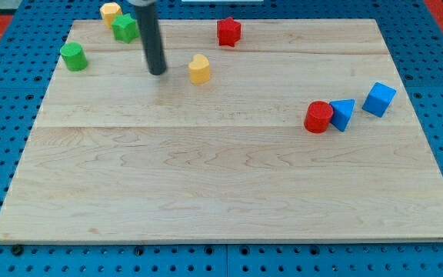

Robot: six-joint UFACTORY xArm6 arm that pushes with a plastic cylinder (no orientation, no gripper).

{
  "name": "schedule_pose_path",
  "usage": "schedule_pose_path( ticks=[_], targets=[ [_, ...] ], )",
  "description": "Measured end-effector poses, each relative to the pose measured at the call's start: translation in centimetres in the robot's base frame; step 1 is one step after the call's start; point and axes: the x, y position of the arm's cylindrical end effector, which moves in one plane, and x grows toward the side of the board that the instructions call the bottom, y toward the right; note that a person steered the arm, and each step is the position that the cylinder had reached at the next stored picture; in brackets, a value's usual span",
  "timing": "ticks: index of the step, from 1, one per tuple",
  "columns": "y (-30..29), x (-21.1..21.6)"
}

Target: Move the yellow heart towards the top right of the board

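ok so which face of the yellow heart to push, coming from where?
Judging by the layout: press my tip on the yellow heart from its left, slightly lower side, where it already stands apart. That should drive it up-right; the red block lies near that path.

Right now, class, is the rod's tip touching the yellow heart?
No. My tip stands apart from the yellow heart, on its left in the view, with bare board between them.

Straight dark grey rod; plain rounded tip (158,72)
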Motion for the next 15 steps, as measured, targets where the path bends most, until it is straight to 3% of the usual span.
schedule_pose_path(
  ticks=[1, 2, 4, 8, 10, 11, 12, 13, 14, 15],
  targets=[
    [10.5, -0.7],
    [19.7, -4.0],
    [19.2, -2.5],
    [7.6, -2.4],
    [15.7, -4.4],
    [10.9, -2.2],
    [5.3, -2.7],
    [8.7, -4.9],
    [16.3, -4.9],
    [18.7, -4.9]
  ],
)
